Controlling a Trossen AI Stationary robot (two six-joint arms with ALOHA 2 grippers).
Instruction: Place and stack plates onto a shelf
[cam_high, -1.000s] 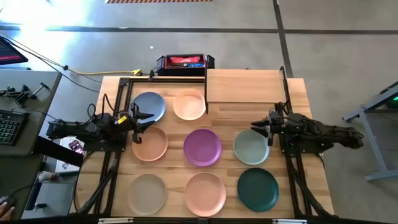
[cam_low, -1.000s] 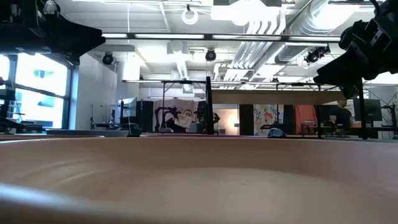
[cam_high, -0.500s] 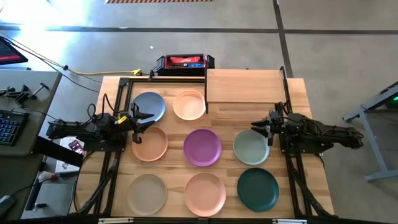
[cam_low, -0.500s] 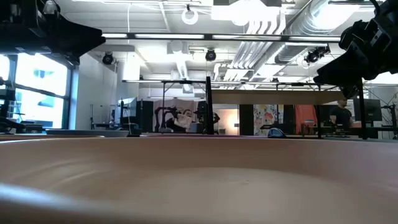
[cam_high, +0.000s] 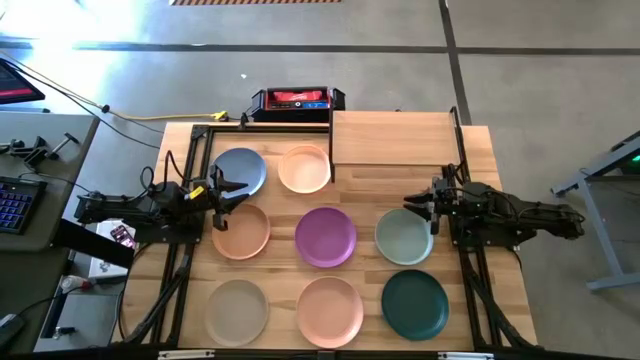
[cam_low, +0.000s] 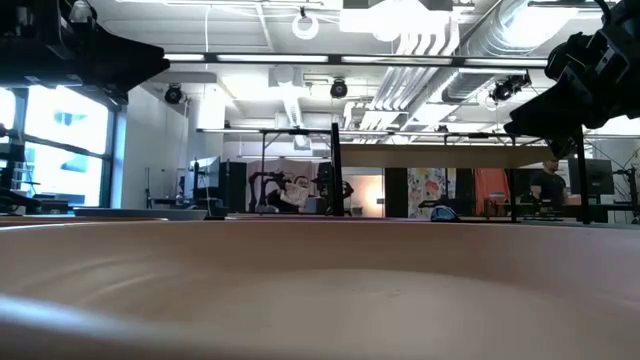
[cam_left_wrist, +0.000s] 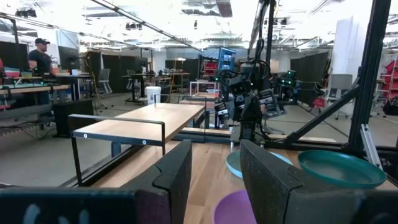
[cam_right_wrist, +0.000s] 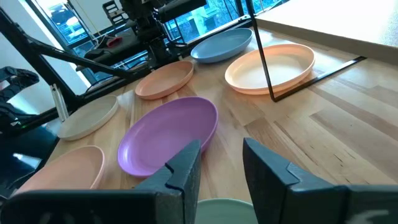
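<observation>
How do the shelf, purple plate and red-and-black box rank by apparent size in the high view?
1. Shelf, largest.
2. Red-and-black box and purple plate: too alike to rank; the box is longer but narrower.

8 plates before shelf

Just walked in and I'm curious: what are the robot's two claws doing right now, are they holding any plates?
Left gripper: open, holding nothing, between the round blue plate and round orange plate.
Right gripper: open, holding nothing, beside the round pale green plate.

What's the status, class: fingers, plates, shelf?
Left gripper and right gripper open, holding nothing. Eight plates on table. Shelf bare.
</observation>
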